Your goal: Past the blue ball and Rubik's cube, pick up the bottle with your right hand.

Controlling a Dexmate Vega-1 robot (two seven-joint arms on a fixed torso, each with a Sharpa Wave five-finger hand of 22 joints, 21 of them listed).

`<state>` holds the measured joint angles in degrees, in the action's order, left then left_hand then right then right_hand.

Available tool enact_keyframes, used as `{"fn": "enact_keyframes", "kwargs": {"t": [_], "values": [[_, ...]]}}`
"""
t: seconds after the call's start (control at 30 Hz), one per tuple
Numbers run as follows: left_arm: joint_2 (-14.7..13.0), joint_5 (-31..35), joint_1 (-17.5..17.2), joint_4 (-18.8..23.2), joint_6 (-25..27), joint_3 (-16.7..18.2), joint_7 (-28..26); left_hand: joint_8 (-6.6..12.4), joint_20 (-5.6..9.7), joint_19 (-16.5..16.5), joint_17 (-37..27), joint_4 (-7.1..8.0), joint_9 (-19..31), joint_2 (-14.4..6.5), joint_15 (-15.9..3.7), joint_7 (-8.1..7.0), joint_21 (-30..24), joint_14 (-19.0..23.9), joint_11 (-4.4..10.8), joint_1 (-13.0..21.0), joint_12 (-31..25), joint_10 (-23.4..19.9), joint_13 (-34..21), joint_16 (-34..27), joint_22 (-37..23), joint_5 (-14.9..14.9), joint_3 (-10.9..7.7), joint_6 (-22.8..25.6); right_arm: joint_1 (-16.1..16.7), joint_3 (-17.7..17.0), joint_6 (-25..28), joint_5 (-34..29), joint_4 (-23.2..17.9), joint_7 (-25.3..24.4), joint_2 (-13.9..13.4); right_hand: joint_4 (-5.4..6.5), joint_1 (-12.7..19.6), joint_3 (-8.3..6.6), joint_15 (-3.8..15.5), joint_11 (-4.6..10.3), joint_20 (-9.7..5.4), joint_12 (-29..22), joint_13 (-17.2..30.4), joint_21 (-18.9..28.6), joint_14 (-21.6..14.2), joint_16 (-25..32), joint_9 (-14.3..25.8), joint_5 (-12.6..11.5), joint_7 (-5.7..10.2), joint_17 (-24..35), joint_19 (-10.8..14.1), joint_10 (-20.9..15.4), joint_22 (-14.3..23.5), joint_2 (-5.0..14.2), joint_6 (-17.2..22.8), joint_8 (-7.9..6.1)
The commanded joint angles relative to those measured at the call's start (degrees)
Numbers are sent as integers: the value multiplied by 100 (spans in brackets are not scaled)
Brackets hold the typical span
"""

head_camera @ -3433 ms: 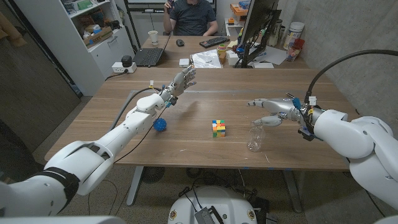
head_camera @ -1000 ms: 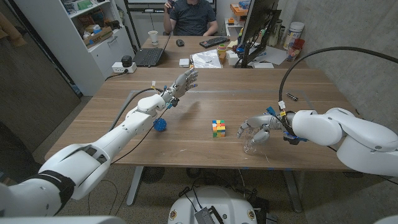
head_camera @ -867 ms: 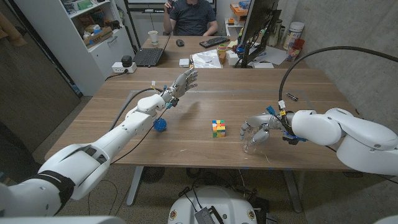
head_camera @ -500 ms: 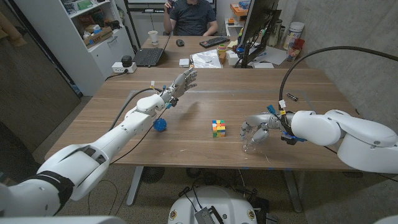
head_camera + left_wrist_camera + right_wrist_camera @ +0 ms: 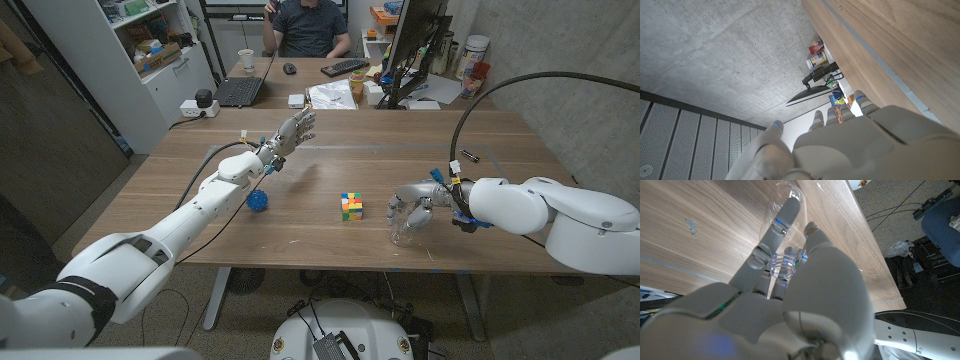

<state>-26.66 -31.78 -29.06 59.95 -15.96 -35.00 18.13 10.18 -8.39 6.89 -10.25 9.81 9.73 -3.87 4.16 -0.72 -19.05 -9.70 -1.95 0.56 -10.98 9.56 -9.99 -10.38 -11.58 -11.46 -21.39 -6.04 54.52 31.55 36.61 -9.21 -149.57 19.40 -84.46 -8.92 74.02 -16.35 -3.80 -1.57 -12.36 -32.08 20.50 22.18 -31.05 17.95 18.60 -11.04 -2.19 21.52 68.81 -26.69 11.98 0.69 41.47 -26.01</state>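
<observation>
Wooden tabletop [image 5: 330,250] runs wide under both arms, with an office desk and a seated person beyond its far edge. Near the front edge, right of centre, stands the clear plastic bottle [image 5: 404,232], upright and empty-looking. The right hand [image 5: 415,206] is wrapped around its upper part: in the right wrist view the fingers [image 5: 781,220] curl along the bottle's clear wall [image 5: 785,200] and its ribbed neck sits between them and the palm. The bottle's base seems to rest on the table, so I judge the grasp made but the lift not yet begun.

To do this step well, the hold should firm up gently, since thin clear plastic will likely buckle or squirt out if squeezed hard. A grip around the neck and shoulder, where the plastic is stiffer, looks the safer place. The lift should go straight up, keeping the bottle vertical, because a light bottle can swing or slip in a loose hold.

Just left of the bottle lies the multicoloured Rubik's cube [image 5: 351,206], near enough that a sideways drift could knock it. Farther left sits the small blue ball [image 5: 259,201], beside the left forearm. The left hand [image 5: 292,130] hovers over the far-left part of the table, fingers spread, holding nothing, and it should keep clear.
</observation>
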Motion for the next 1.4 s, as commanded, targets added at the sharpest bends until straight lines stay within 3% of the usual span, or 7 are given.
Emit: {"fn": "enact_keyframes", "kwargs": {"t": [0.03,0.57,0.73,1.27,1.3,1.37,1.4], "values": [[-15,-10,-14,11,-29,23,-15,25,-35,-28,-25,3,32,-56,28,12,12,-344,-15,-52,-28,258,-32,-33,-22,-40,45,1,-198,18,175,118,-214,-395,-310,25,835,-4,1641,-237,-26,-248,553,59,-2179,1139,49,-41,-257,1426,-82,-236,13,804,270,6],[85,-13,86,-188,-105,11,68,24,-38,-30,-24,4,32,-56,28,14,17,-349,-15,-50,-26,262,-32,-33,-23,-48,82,-4,-335,-138,163,121,-306,-326,-452,67,848,-25,1637,-262,-34,-406,680,116,-2268,1043,121,-79,-262,1492,-98,-309,1,849,317,-12],[97,-11,96,-195,-130,22,57,23,-37,-31,-24,3,32,-57,29,9,18,-349,-15,-49,-26,264,-32,-33,-23,-50,90,-6,-42,-591,109,139,-280,-263,-452,83,843,-33,1630,-278,-34,-439,716,139,-2312,1022,137,-92,-262,1512,-92,-305,-1,864,309,-9],[109,-13,88,-154,-155,41,25,26,-38,-31,-23,0,32,-54,30,13,23,-354,-8,-45,-27,261,-32,-33,-24,-56,119,-1,1749,-2700,-61,56,-145,-472,-452,108,829,-51,1623,-251,-38,-531,812,192,-2380,930,163,-125,-245,1558,-98,-304,-10,868,292,7],[108,-4,95,-150,-148,38,17,27,-37,-30,-23,0,32,-54,31,18,24,-353,-8,-45,-27,262,-32,-33,-24,-56,120,3,2148,-3117,6,-2,-144,-505,-437,108,829,-52,1624,-246,-38,-532,814,193,-2381,928,163,-125,-244,1559,-98,-304,-10,868,293,8],[114,-2,96,-155,-162,39,9,27,-39,-30,-23,0,32,-53,35,16,25,-352,-10,-44,-27,263,-32,-33,-24,-57,124,2,2635,-3630,-233,-259,-30,-319,-153,108,829,-54,1624,-250,-37,-545,824,198,-2385,916,164,-129,-247,1563,-99,-313,-11,867,289,11],[118,-10,97,-161,-161,42,16,26,-40,-30,-23,-1,32,-53,35,14,25,-350,-9,-44,-26,264,-32,-34,-24,-57,126,1,2718,-3735,-328,-362,11,-222,-23,108,829,-55,1624,-254,-37,-545,827,200,-2385,912,164,-131,-241,1564,-99,-308,-12,866,290,11]]}}
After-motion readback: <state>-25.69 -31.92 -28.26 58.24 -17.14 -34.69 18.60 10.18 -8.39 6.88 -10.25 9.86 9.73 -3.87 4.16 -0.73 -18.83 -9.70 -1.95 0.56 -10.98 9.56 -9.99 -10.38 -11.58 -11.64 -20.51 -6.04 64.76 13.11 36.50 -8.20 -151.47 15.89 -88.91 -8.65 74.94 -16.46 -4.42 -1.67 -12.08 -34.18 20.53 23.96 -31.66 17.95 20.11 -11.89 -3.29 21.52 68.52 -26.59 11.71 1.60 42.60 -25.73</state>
